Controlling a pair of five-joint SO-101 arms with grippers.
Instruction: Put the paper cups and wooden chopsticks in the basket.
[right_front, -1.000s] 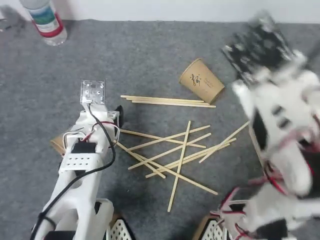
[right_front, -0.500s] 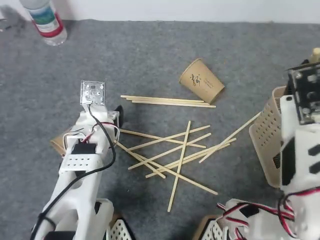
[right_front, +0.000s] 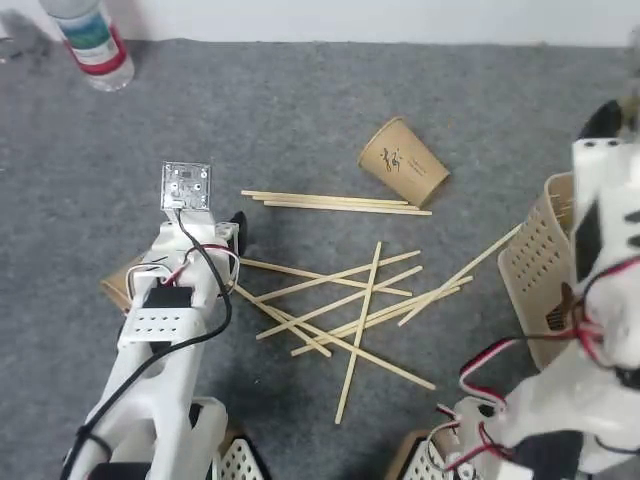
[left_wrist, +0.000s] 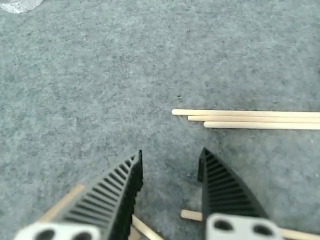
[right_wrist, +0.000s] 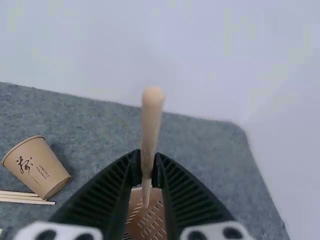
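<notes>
My right end effector is clamped on one wooden chopstick, poised over the basket. I judge it is held there so the stick can fall inside when I let go. My left end effector hangs open and empty, low over the worktop, just short of three parallel chopsticks. Between the arms lies the crossed pile — overlapping sticks, so lifting one may drag others. Beyond, a paper cup lies on its side, outside the basket. Farthest, a bottle — well clear.
</notes>
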